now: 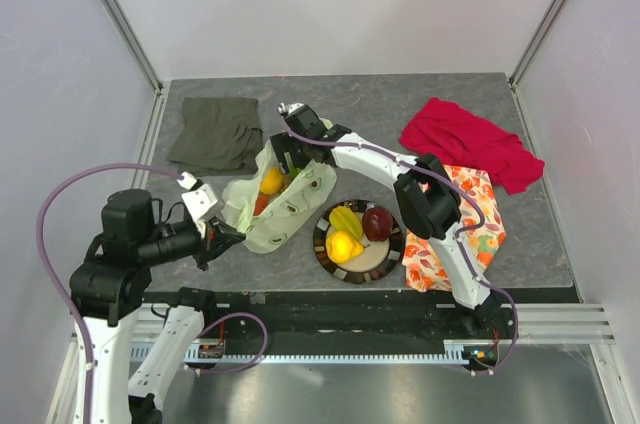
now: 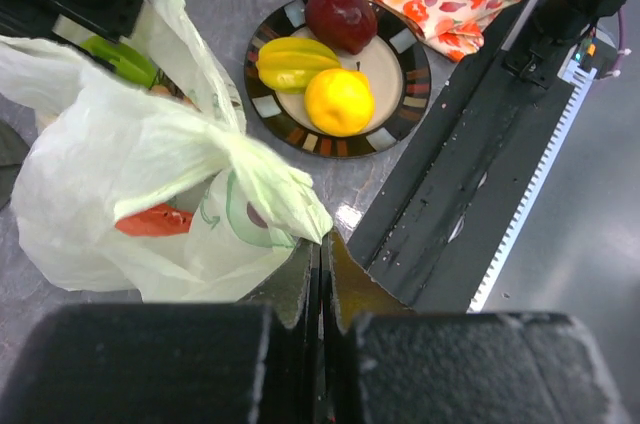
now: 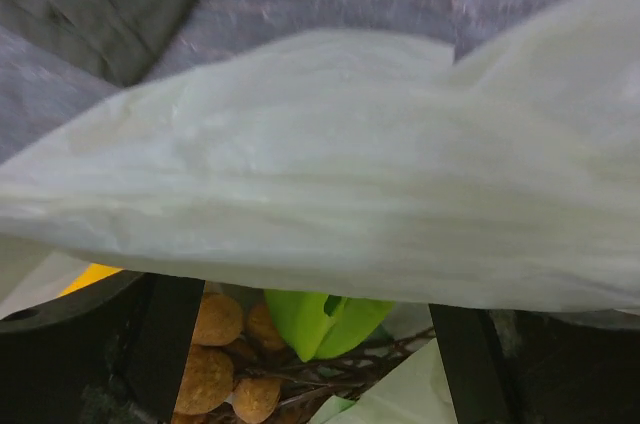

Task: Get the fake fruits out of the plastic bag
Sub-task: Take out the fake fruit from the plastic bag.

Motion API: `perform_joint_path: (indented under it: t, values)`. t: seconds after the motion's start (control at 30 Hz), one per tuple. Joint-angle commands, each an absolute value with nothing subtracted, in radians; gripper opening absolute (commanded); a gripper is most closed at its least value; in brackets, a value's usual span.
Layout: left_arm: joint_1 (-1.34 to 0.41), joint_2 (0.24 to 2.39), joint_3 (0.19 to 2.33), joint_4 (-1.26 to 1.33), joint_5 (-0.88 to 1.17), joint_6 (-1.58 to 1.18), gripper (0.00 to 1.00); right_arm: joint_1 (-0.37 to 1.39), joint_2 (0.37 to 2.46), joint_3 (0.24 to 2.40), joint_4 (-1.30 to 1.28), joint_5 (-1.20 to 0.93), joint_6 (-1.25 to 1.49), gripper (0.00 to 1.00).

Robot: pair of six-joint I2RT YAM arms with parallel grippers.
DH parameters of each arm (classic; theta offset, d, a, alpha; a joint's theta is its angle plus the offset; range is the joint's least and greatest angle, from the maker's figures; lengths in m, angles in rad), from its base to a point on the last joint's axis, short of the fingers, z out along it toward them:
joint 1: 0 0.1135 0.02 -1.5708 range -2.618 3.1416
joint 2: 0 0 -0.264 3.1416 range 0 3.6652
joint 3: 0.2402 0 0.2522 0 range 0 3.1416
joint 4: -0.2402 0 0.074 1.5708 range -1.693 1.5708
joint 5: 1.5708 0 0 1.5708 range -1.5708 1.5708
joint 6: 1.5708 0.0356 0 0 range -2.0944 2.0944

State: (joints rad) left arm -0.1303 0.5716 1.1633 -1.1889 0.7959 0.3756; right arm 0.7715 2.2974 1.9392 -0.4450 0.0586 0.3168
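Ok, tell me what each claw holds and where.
Left claw is shut on the plastic bag, at its bunched corner. Right claw is open at the bag's mouth, gripping nothing.

The left arm [image 1: 118,244] is built from rounded black motor housings on white links, with a white block [image 1: 200,201] at the wrist. A mauve cable [image 1: 100,170] loops from the shoulder to this block. The right arm [image 1: 365,156] has curved white links joined by a black elbow housing [image 1: 430,206]. A second mauve cable [image 1: 482,216] runs along it. The left claw [image 2: 322,249] has matte black, grainy fingers [image 2: 290,289] with paler, worn tips. The right claw [image 3: 305,294] has flat black fingers [image 3: 165,334].
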Motion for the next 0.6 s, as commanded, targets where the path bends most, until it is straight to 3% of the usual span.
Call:
perform_joint_path:
  t: [0.0,0.1,0.27,0.57]
  values:
    - [-0.126,0.598,1.128,-1.08,0.81,0.325,0.02,0.802,2.264,1.858,-0.489,0.116,0.256,0.94]
    - [-0.126,0.589,1.089,-1.036,0.816,0.311,0.02,0.802,2.27,1.841,-0.486,0.147,0.21,0.93]
    - [-0.126,0.623,1.068,-0.989,0.811,0.321,0.02,0.804,2.267,1.867,-0.48,0.118,0.135,0.68]
    - [-0.126,0.64,1.055,-0.968,0.735,0.357,0.02,0.686,2.022,1.804,-0.515,-0.329,0.042,0.4]
